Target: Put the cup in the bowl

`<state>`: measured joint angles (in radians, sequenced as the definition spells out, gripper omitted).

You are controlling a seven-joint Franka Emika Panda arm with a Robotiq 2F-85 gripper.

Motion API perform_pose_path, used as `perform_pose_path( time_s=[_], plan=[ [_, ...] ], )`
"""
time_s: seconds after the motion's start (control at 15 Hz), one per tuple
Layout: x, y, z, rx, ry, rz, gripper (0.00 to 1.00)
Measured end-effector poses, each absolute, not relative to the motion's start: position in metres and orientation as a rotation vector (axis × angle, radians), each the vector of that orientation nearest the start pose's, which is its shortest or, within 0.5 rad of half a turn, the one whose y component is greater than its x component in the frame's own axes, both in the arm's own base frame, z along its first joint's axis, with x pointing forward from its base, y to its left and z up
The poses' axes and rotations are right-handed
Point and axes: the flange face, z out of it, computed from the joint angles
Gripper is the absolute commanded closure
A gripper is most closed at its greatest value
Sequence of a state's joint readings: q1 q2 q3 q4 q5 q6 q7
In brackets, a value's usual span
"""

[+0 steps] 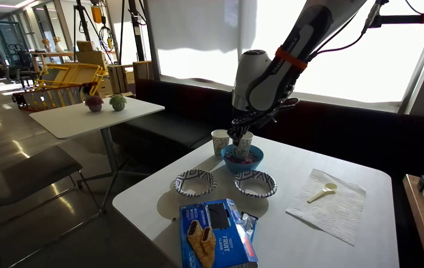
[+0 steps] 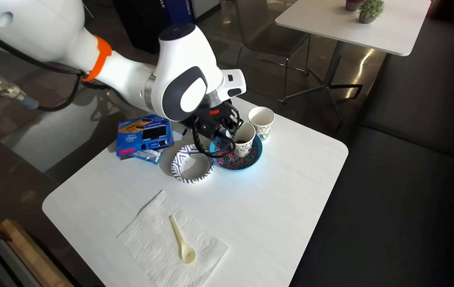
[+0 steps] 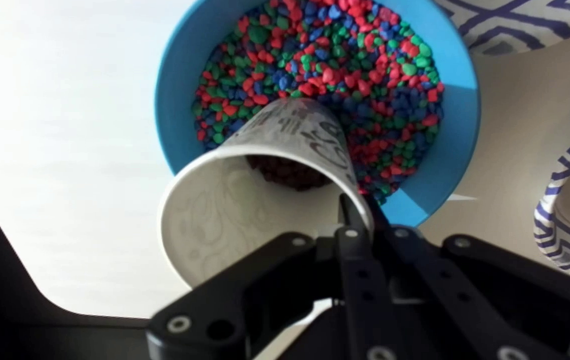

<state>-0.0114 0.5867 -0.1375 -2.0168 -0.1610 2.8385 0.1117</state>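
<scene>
Inside the blue bowl (image 3: pixel 177 90) we find the cup (image 3: pixel 259 210); the gripper (image 3: pixel 363 214) is nearly closed, pinching its wall. The wrist view and the second exterior view clearly show dark pieces (image 3: pixel 292 175) in the cup. In an exterior view, the table (image 1: pixel 293 160) has its far edge near the bowl, and wide room to the right. We count one neighbouring cup (image 1: pixel 220 143), two patterned bowls (image 1: pixel 195 183), one spoon (image 1: pixel 326 190).

Reads "TASTY FRUIT FLAVOR" on the blue box (image 1: pixel 215 235). Spells "FRAN" and "EMIKA" along the arm (image 1: pixel 276 72), either side of an orange band (image 1: pixel 291 58). Bears cut-off letters, unreadable, on a navy panel (image 2: pixel 179 12) beyond.
</scene>
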Motion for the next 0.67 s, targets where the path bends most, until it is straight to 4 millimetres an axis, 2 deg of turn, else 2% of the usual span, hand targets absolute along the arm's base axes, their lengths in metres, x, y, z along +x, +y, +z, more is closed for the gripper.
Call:
perform_pose_path(
  time_s=[0.27, 0.67],
  plan=[
    [0.617, -0.085, 0.181, -3.279, 0.126, -0.381, 0.99],
    [0.615, -0.072, 0.178, -3.285, 0.028, -0.324, 0.99]
  ],
)
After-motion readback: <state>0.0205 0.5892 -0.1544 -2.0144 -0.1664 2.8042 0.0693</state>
